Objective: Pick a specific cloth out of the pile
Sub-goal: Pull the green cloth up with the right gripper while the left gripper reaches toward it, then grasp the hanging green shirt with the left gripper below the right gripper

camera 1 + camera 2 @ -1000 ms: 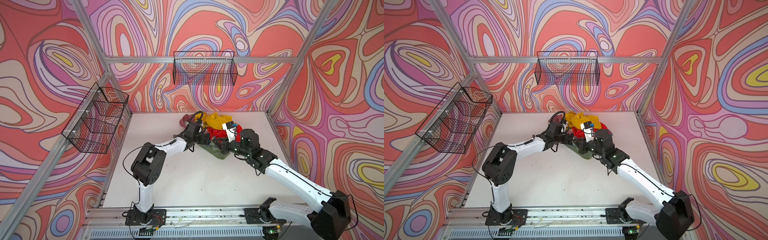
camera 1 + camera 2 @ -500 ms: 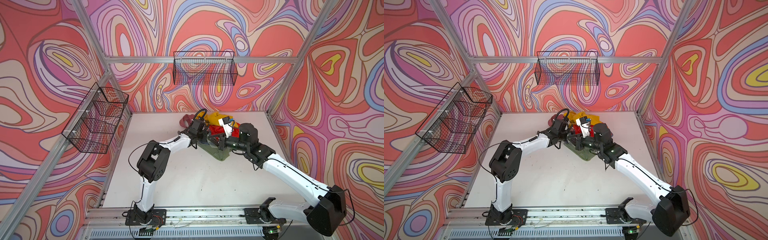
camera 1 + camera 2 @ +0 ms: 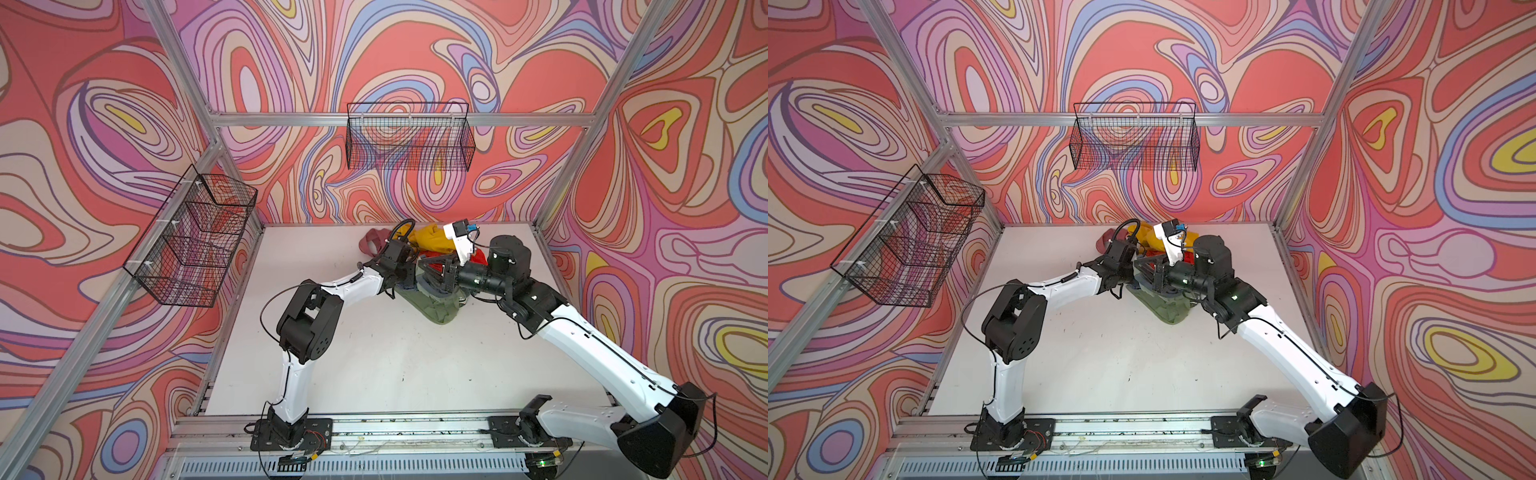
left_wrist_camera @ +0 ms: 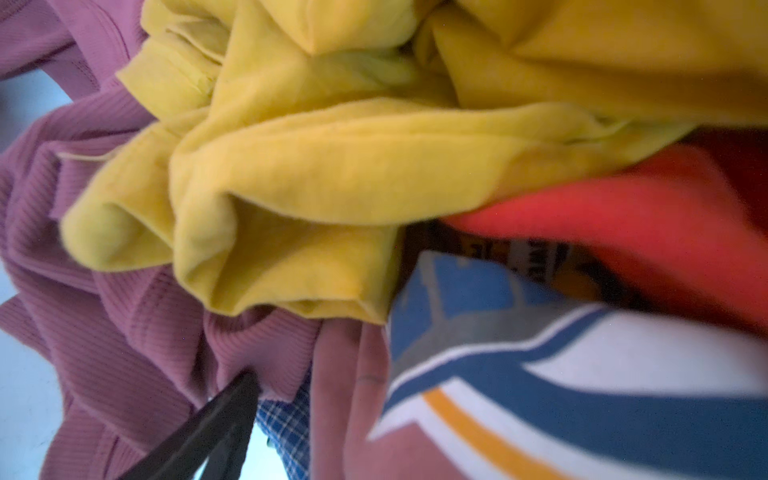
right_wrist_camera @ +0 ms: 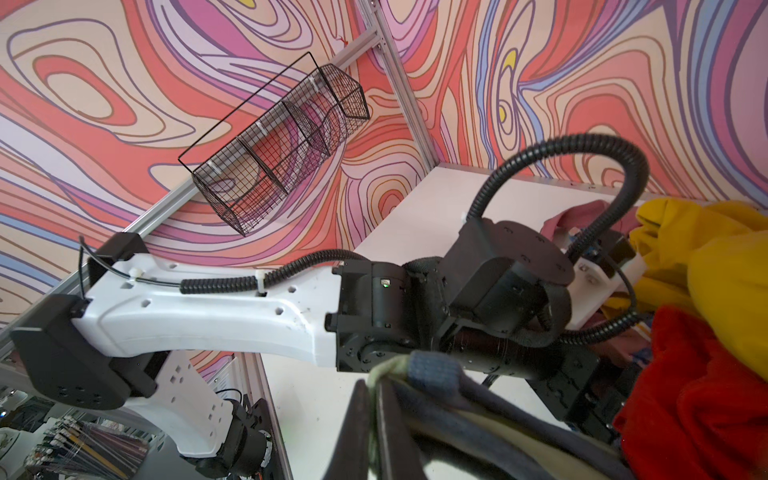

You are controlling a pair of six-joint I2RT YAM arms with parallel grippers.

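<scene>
Right gripper (image 5: 372,384): your fingers are pinched shut on the cloth (image 3: 436,309), at its grey-blue trim.
Left gripper (image 3: 410,274): fingers spread wide; you see only one finger (image 4: 220,419), lying against the pink garment (image 4: 124,332).
Cloth: olive green, partly lifted, stretching from your raised right gripper down to the near side of the pile (image 3: 430,241).
Pile: yellow, red, pink and checked garments heaped near the back wall.
</scene>
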